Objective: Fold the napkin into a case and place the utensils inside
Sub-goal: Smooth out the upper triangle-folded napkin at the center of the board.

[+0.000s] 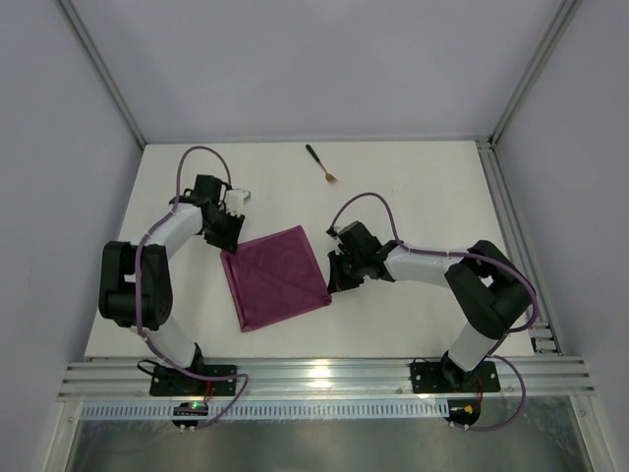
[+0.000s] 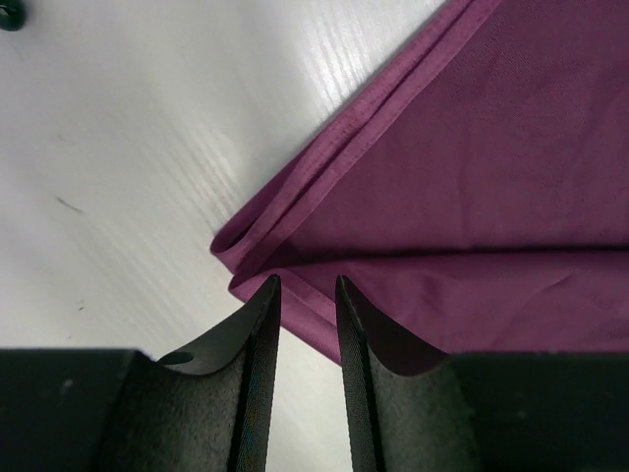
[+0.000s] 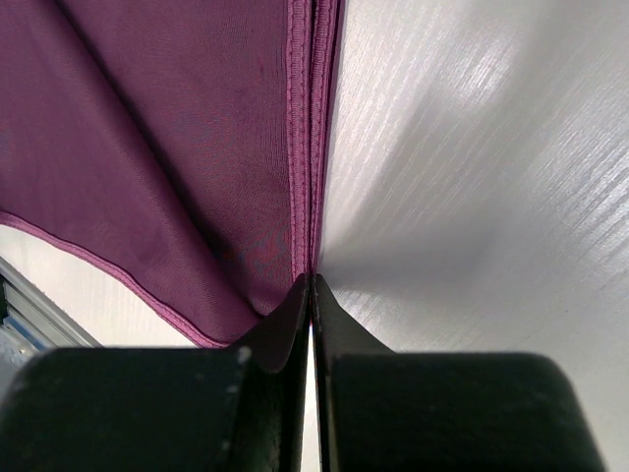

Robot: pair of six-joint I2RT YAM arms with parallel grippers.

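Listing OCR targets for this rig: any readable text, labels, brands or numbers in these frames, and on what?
None readable. The napkin, the fork and the table are plain; the small boards by the arm bases are too small to tell.

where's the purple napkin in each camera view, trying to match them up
Top external: the napkin lies in the middle of the picture, a tilted square.
Left wrist: the napkin fills the right side, one corner just ahead of the left gripper.
Right wrist: the napkin fills the upper left, its hemmed edge running into the right gripper.
Shared landmark: the white table, bare beside the cloth in all three views.
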